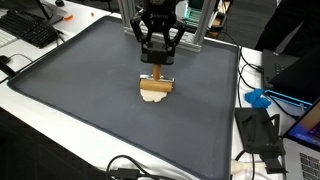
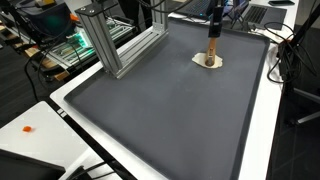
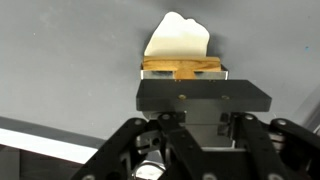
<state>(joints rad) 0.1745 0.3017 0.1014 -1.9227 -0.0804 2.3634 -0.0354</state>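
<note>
My gripper (image 1: 158,58) hangs over the far middle of a dark grey mat (image 1: 90,110). It is shut on the top of an upright wooden handle (image 1: 157,72). The handle ends in a round wooden roller in a metal frame (image 1: 158,84) that rests on a cream, lumpy piece (image 1: 152,95) lying on the mat. In an exterior view the handle (image 2: 212,48) stands upright on the cream piece (image 2: 207,62) below the gripper (image 2: 214,30). In the wrist view the cream piece (image 3: 178,38) and the wooden roller (image 3: 182,67) show just beyond the closed fingers (image 3: 203,95).
An aluminium frame (image 2: 120,45) stands on the mat, at its far edge. A keyboard (image 1: 35,30) lies on the white table off one corner. A blue object (image 1: 258,98), cables and black devices (image 1: 262,130) crowd the table beside the mat. A small orange thing (image 2: 27,128) lies on a white surface.
</note>
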